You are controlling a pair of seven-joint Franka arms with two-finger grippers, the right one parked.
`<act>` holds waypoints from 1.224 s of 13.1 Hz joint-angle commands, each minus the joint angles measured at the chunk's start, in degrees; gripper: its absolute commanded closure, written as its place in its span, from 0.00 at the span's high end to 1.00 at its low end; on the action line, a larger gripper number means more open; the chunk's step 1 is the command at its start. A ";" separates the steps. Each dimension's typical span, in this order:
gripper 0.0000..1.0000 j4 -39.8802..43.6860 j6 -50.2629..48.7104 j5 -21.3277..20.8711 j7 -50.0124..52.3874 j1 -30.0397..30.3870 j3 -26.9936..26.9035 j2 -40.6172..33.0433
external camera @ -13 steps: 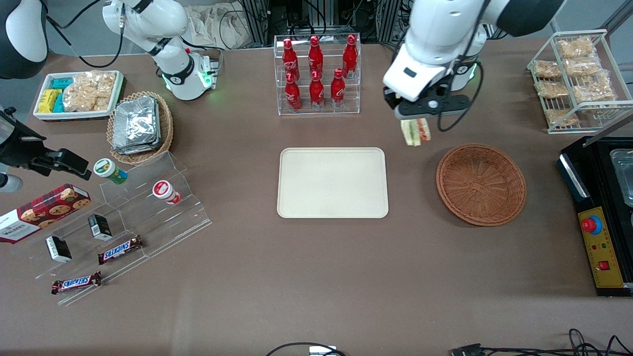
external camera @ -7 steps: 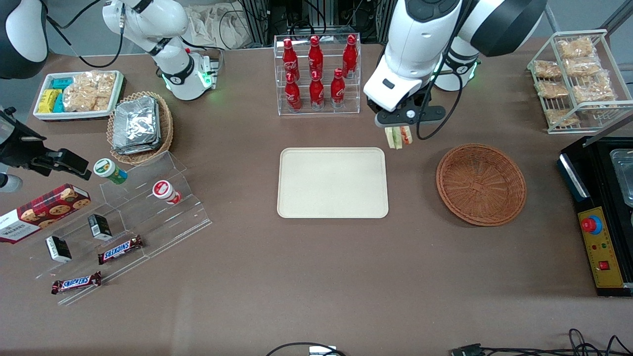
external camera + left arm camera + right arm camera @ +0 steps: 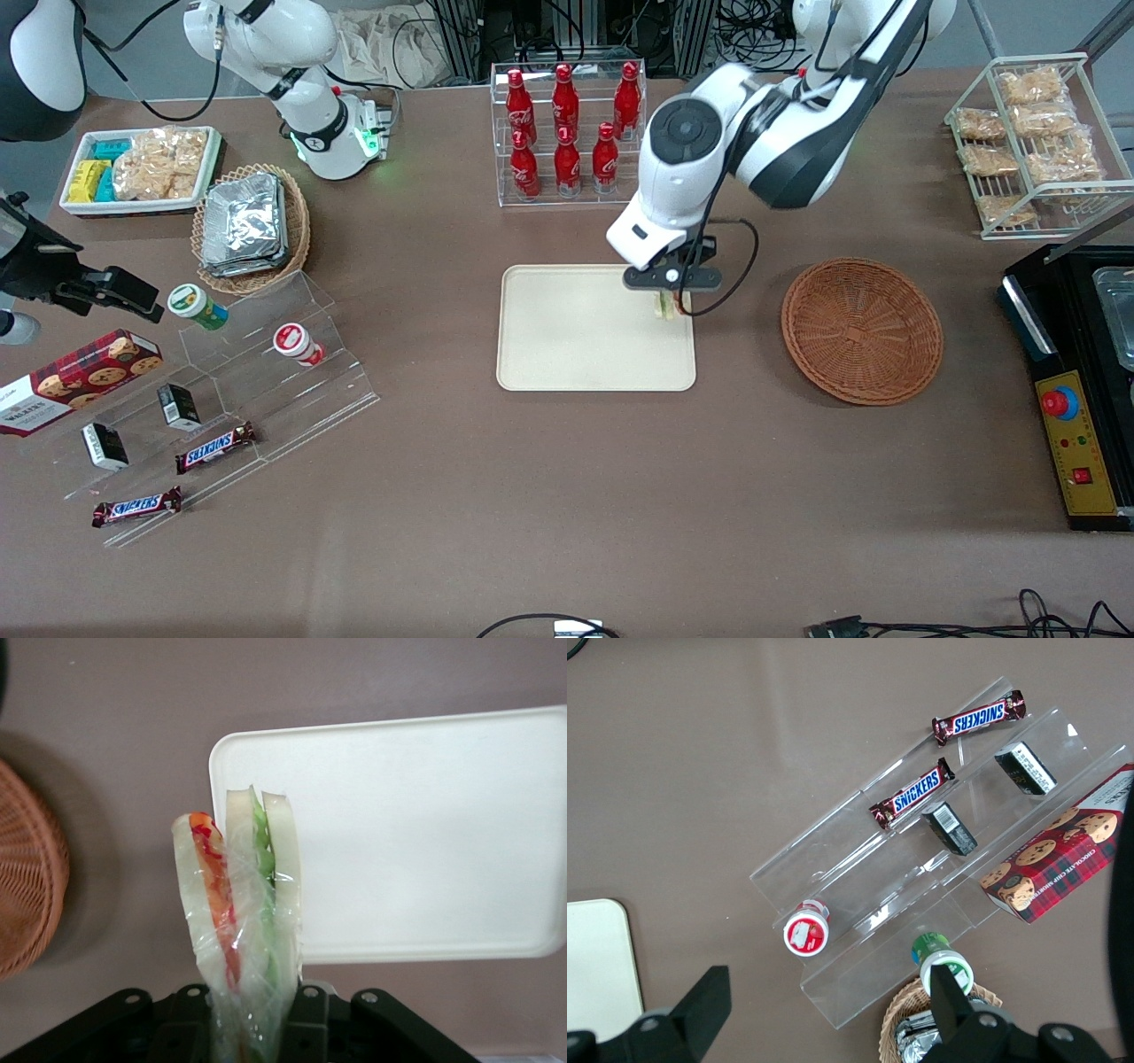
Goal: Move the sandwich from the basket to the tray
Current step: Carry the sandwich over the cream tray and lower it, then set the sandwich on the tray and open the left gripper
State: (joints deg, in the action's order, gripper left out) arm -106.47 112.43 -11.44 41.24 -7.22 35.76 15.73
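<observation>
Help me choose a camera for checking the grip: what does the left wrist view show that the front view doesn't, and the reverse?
Only the left wrist view shows the sandwich's layers up close: white bread, red-orange and green filling, clear wrap, clamped in the gripper.

Only the front view shows the whole table: the cola bottle rack, the Snickers bars and the full round basket.

Both show the cream tray, part of the wicker basket, and the gripper holding the sandwich over the tray's edge nearest the basket.
</observation>
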 commanded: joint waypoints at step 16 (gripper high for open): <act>0.24 -4.89 18.88 -15.63 5.43 0.63 -0.51 17.93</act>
State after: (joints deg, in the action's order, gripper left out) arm -110.66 130.16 -25.75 45.11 -7.06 35.05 34.17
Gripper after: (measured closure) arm 0.793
